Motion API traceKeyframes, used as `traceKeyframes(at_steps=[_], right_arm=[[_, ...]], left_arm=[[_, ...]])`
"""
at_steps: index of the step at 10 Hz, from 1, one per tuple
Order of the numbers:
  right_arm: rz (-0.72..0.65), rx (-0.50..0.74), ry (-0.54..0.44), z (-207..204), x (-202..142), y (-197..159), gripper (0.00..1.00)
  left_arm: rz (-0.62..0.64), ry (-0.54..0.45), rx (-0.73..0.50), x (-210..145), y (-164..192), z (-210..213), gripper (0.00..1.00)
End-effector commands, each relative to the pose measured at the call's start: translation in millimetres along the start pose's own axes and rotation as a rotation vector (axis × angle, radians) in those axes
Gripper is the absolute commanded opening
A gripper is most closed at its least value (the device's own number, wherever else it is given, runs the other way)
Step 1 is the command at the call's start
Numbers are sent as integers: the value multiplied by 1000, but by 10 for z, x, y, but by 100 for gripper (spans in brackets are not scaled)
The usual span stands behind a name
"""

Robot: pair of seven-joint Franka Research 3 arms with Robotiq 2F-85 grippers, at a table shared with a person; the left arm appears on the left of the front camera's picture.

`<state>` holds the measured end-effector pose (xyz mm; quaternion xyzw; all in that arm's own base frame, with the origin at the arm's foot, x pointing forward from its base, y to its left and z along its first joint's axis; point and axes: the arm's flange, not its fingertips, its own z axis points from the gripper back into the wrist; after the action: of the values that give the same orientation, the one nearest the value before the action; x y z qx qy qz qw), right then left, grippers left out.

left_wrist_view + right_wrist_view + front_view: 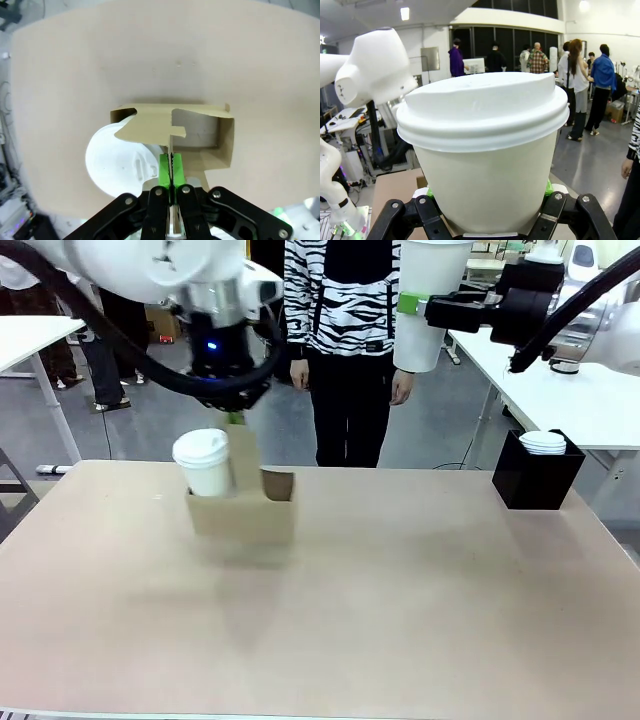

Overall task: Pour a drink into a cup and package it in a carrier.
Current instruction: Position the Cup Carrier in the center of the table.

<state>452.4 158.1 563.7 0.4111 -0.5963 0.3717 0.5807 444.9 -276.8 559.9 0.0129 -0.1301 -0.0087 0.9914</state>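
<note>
Beige table [400,620], bare over most of its top; near its far right corner stands a black box [537,483], open at the top, with a stack of white lids [543,442] showing above the rim. Person [345,300] in a black-and-white zebra-striped top and dark trousers stands at the far edge, on grey floor [445,430]; a white side table [590,405] runs behind the box at right, another white side table [30,335] at far left. Right wrist view: a hall with dark windows, a ceiling light [405,13], a figure in purple [456,60] and a knot of bystanders [580,65] well off.
</note>
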Motion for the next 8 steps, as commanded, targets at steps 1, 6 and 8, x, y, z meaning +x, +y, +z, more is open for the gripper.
traceKeyframes(at_steps=[1, 6, 8], right_arm=[[19, 0, -19, -19, 9, 10, 81], [19, 0, -19, -19, 9, 10, 81], [19, 0, -19, -19, 9, 10, 81]], left_arm=[[53, 27, -14, 106, -302, -177, 2], [46, 51, 9, -133, -1033, -526, 2], [26, 60, 32, -231, -1192, -618, 2]])
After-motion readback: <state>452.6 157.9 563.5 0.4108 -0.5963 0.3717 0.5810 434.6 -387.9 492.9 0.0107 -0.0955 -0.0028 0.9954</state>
